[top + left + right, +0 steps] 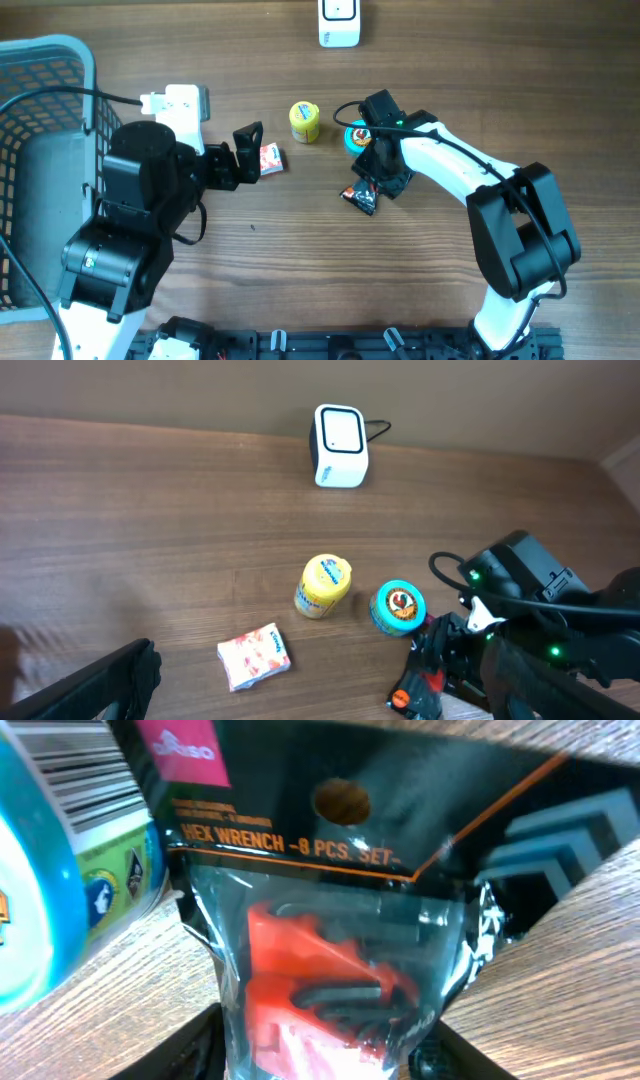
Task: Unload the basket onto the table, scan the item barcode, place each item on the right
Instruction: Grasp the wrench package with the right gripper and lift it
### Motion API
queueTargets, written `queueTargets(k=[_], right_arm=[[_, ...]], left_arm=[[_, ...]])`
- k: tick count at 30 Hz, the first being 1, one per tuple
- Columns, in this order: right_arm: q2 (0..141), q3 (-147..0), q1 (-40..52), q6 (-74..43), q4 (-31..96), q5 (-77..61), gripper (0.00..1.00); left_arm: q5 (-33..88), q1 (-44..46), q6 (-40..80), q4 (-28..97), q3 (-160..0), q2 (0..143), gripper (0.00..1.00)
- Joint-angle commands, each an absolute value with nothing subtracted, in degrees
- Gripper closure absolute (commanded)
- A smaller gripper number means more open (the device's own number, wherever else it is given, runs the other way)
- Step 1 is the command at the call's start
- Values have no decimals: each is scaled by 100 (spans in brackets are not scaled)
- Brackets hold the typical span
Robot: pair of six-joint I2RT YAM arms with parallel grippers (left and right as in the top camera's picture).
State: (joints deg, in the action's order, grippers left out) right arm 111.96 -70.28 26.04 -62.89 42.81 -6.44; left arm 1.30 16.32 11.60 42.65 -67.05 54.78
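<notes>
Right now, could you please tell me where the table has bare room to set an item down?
Bare wood lies between the scanner and the yellow jar, between the left arm and right arm near their bases, and in the far corner right of the scanner. It is crowded around the blue tin, hex wrench pack and right gripper.

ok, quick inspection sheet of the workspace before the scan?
Surface: wooden table, no spills seen.
Job's things: white scanner at far edge; hex wrench pack under right arm.
Clutter: yellow bottle, blue-lidded tub, red-white packet.
Grippers: left claw open, beside the packet; right claw astride the pack, grip unclear.
Cables: black cable across blue basket; scanner lead behind scanner.
Surroundings: basket at robot's left.
</notes>
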Motion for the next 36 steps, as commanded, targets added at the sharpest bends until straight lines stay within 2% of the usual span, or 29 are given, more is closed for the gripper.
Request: queueTargets(k=[1,21,27,30,33,36], right_arm=[[11690,-6775,2650,-6294,4274,-650,50],[11690,-6775,2650,-5448,4375,75,57],[11690,-6775,2650,-5096,4237,73,66],[11690,-6775,2650,-5094,4228,73,66],[11690,-6775,2650,-4890,4204,75,59],[11690,-6777,2650,-4602,4248,69,58]], left_arm=[[51,1594,1063,4320,-6823,5430,0],[51,1594,1066,4362,-6823,5430,0],[51,1594,1066,4370,-6823,5430,0],[51,1594,1066,4394,-6823,5430,0],[51,1594,1066,4405,-6823,5433,0],[51,1594,1066,4405,-6823,5433,0]])
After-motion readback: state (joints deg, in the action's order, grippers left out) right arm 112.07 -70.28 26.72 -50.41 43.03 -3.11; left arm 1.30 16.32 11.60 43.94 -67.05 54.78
